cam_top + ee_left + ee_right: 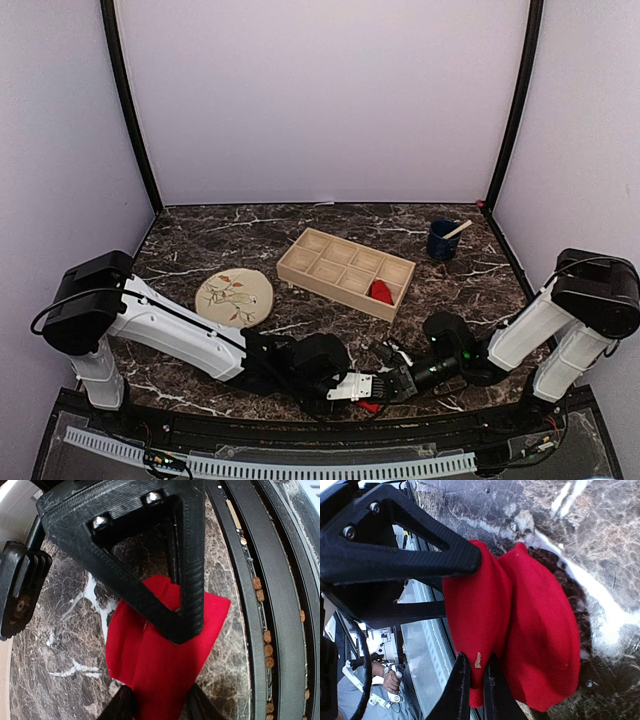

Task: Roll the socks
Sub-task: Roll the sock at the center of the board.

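Note:
One red sock [165, 655] lies on the dark marble near the table's front edge, and shows only as a sliver [371, 407] in the top view. My left gripper [160, 707] is closing on it from both sides, the cloth filling the gap between its fingers. My right gripper [476, 690] is shut on a fold of the same sock [530, 630], which is bunched into two rounded lobes. The two grippers meet tip to tip [368, 388] [398, 383], each one's black finger crossing the other's view. A second red sock [381, 291] sits as a bundle in a compartment of the wooden tray.
The wooden divided tray [330, 292] stands mid-table. A round beige plate with a leaf pattern [234, 297] lies to its left, a blue cup with a stick [441, 241] at the back right. Black rails [250, 605] run along the table's front edge beside the sock.

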{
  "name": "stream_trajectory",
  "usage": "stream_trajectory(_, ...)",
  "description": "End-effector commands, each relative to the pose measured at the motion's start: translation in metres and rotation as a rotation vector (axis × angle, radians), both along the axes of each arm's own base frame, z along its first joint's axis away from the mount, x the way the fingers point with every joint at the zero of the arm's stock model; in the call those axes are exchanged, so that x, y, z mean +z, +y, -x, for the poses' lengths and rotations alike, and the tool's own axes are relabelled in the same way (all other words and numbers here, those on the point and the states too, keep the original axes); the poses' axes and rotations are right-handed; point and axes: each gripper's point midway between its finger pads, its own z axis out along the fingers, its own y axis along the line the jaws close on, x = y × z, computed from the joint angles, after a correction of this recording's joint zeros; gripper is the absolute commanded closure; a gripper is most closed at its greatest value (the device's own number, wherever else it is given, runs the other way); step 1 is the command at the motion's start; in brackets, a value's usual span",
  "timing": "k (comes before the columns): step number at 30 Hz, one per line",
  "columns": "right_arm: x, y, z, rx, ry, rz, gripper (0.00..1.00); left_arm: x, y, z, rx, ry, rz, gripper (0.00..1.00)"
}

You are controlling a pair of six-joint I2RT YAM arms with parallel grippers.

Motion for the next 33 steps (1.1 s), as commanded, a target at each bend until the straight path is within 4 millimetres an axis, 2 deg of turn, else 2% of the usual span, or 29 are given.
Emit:
stream_trajectory(1, 0.002, 0.000, 0.000, 0.008, -0.009, -0.017, 1.00, 0.005, -0.007, 0.005, -0.033, 0.004, 0.005, 0.68)
stream_trajectory(8, 0.004, 0.002, -0.003, 0.006, -0.022, -0.016, 1.00, 0.001, -0.004, 0.015, -0.070, 0.052, -0.015, 0.98)
stream_trajectory(9, 0.003, 0.003, -0.004, 0.007, -0.024, -0.014, 1.00, 0.000, -0.003, 0.016, -0.071, 0.056, -0.020, 1.00)
stream_trajectory(12, 0.002, 0.005, -0.007, 0.007, -0.036, 0.001, 1.00, -0.004, 0.001, 0.016, -0.060, 0.065, -0.036, 1.00)
stream_trajectory(15, -0.004, 0.005, -0.011, 0.007, -0.058, 0.044, 0.87, -0.008, 0.008, 0.010, -0.024, 0.066, -0.056, 1.00)
stream_trajectory(17, 0.004, 0.008, -0.016, 0.004, -0.093, 0.038, 0.80, -0.010, 0.015, 0.002, 0.020, 0.077, -0.069, 1.00)
stream_trajectory(20, 0.006, 0.010, -0.021, 0.002, -0.120, 0.050, 0.75, -0.012, 0.026, -0.008, 0.081, 0.087, -0.078, 1.00)
stream_trajectory(33, 0.010, 0.008, -0.036, -0.051, -0.195, 0.089, 0.68, -0.019, 0.064, -0.024, 0.222, 0.102, -0.148, 1.00)
